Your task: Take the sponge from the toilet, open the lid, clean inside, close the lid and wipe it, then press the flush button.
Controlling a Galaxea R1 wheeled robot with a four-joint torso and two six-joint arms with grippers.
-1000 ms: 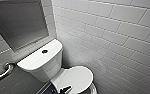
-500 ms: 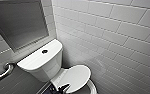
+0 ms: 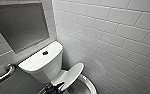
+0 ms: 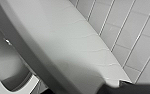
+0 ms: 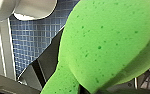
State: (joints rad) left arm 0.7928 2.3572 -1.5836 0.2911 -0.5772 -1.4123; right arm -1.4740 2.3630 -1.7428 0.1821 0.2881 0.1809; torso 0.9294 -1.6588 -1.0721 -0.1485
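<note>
My right pincer (image 5: 66,81) was clenched on the sponge (image 5: 108,42). In the right wrist view the bright green pad loomed close, flecked with darker pores and pinched to a narrow waist where I gripped it, its broad rounded end free. Past it lay a floor of small blue mosaic tiles (image 5: 28,40), and the white underside of the bowl (image 5: 34,10) showed at one edge.

From my head view I looked down on the toilet (image 3: 44,73), which stood in a corner against a white tiled wall (image 3: 116,37). The flush button (image 3: 45,52), round and dark, sat in the middle of the flat tank top (image 3: 32,64). The lid (image 3: 71,73) was partly raised, tilted between flat and upright, with the open rim of the bowl curving out beneath it. My left pincer (image 3: 54,87) was at the lid's front edge, dark against the white. Whether it was clamped on that edge or only propped against it, I could not tell.

The left wrist view showed the lid's smooth white face slanting across from close by, the hollow of the bowl to one side of it and the wall tiles to the other.

A metal grab bar (image 3: 3,75) ran along the wall beside the tank, and above the tank a large grey recess (image 3: 21,25) was set into the tiles.
</note>
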